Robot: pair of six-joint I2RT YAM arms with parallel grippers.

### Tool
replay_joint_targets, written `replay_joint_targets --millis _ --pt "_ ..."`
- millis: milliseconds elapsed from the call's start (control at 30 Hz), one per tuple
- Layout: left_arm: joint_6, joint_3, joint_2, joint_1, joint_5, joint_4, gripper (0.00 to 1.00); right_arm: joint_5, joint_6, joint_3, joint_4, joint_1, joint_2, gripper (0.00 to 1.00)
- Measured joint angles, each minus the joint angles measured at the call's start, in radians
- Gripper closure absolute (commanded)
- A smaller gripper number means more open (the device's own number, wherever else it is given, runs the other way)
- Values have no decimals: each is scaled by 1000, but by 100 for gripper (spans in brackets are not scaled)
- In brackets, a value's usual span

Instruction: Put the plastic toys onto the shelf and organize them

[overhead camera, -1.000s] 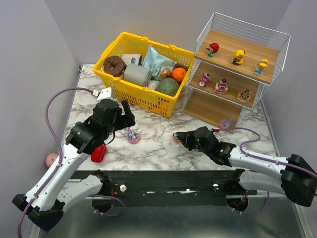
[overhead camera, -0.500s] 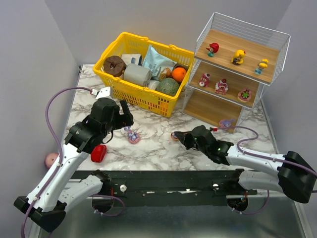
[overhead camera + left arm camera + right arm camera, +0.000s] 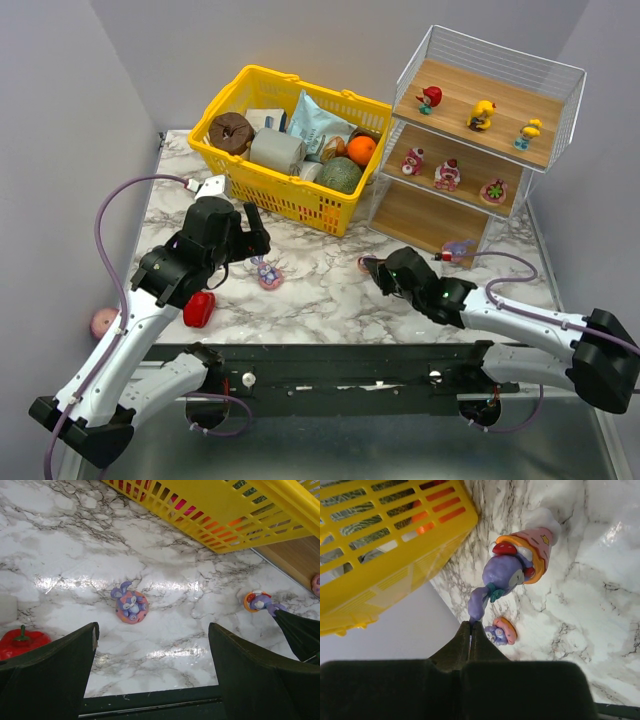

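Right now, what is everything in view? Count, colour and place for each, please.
table: one, white marble
shelf: one, wood boards in white wire, far right
shelf toys: seven; one red and two yellow top, three pink-red middle, one purple bottom
table bunny: one, purple on pink, left of centre
held bunny: one, purple, centre
basket: one, yellow, full, far centre
bell pepper: one, red, near left
pink ball: one, beyond the left edge
left pincer: open, over table bunny
right pincer: shut on held bunny

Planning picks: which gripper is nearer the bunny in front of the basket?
Left. The left gripper is open, close by the bunny; the right gripper is farther off to its right, shut on another toy.
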Motion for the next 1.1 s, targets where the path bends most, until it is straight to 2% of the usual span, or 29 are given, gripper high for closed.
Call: replay_joint_targets --millis 400,1100 --pt "-1 0 0 0 19 0 1 148 0 -32 -24 -10 -25 100" --pt "0 20 10 0 19 -2 1 198 1 79 150 -152 222 99"
